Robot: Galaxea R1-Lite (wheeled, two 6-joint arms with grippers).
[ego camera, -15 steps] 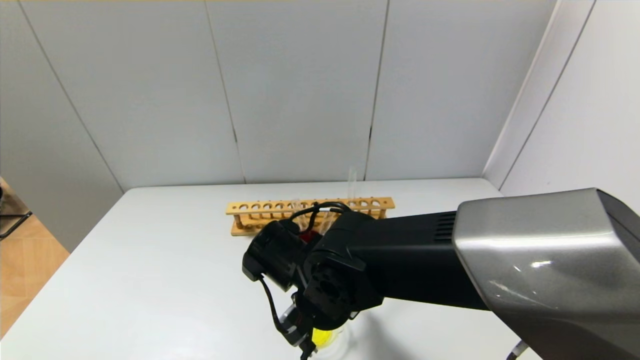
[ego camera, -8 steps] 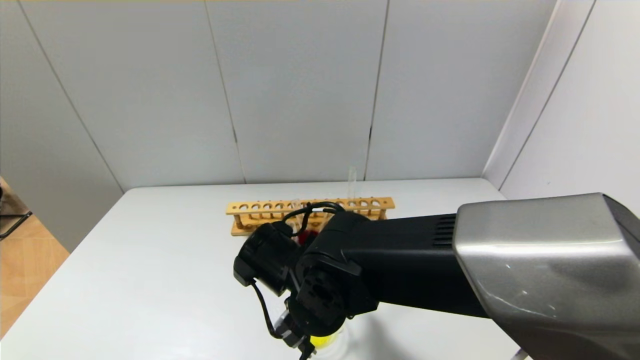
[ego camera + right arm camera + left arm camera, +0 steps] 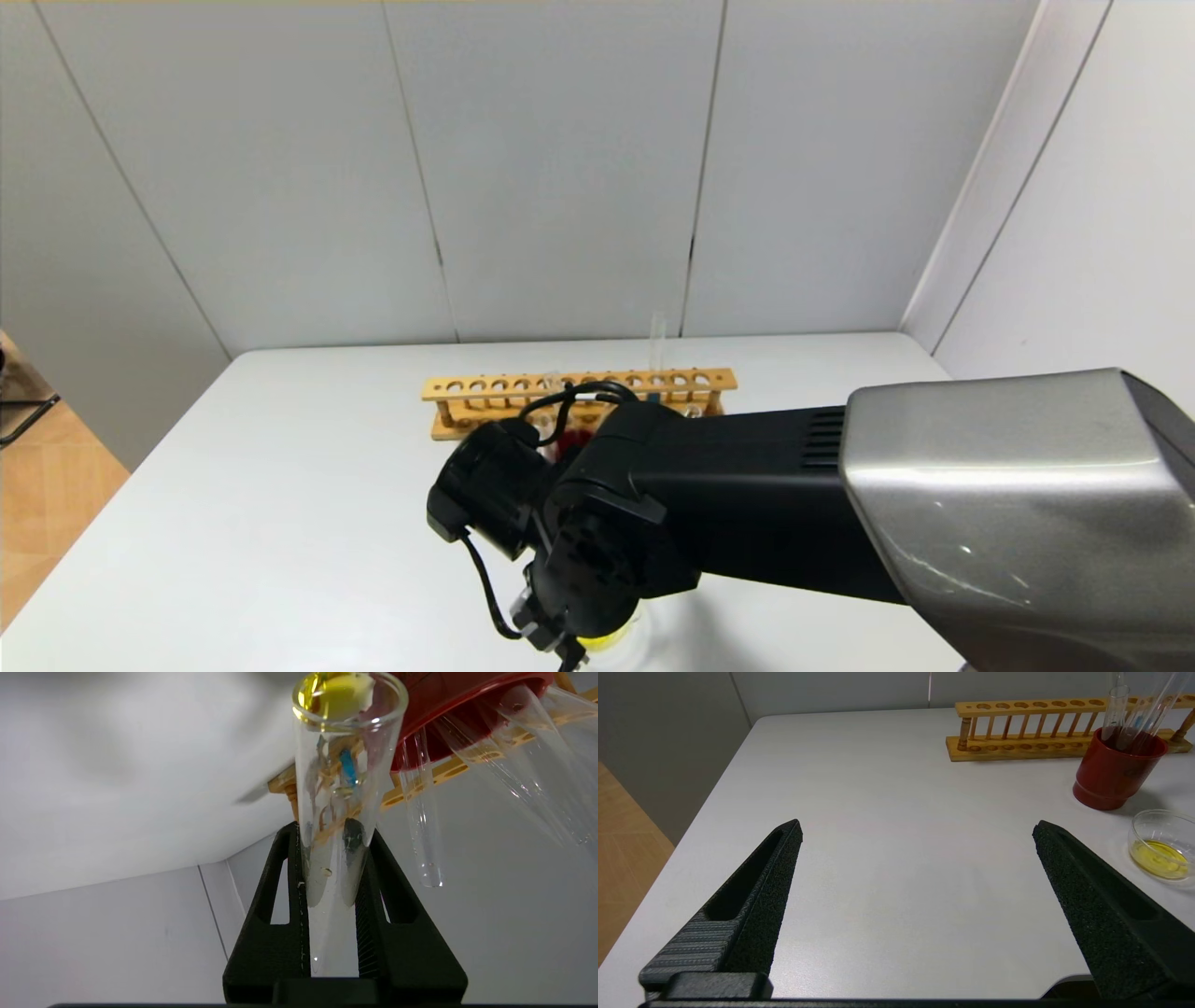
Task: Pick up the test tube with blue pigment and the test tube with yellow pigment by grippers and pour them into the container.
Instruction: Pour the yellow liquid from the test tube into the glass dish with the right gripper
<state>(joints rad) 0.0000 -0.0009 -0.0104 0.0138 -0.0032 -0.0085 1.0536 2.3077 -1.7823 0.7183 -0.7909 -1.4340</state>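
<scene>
The test tube with yellow pigment (image 3: 334, 812) is clamped between the two black fingers (image 3: 275, 924) of the right gripper (image 3: 332, 868), which are closed tight on its glass wall. The tube is upended, its open mouth pointing away from the gripper and straight at the container (image 3: 1162, 833); through that mouth the pool of yellow liquid (image 3: 1157, 857) lying in the container's bottom can be seen, and the tube itself looks drained apart from a few droplets on its wall. In the head view the right gripper (image 3: 551, 635) hangs low at the near edge of the table (image 3: 308, 523), directly over the container (image 3: 621, 644), which is mostly hidden under the wrist.

Just beyond the gripper stands the red beaker (image 3: 1113, 774), with several clear tubes (image 3: 1115, 714) leaning in it. Behind the beaker, farther from the gripper, the wooden rack (image 3: 485, 397) runs across the table. A small blue streak shows through the glass of the held tube in the right wrist view; whether it is the test tube with blue pigment cannot be told, nor where that tube stands.

The left gripper (image 3: 917, 868) is well off to the side of the container, its fingers spread wide over bare table and holding nothing.
</scene>
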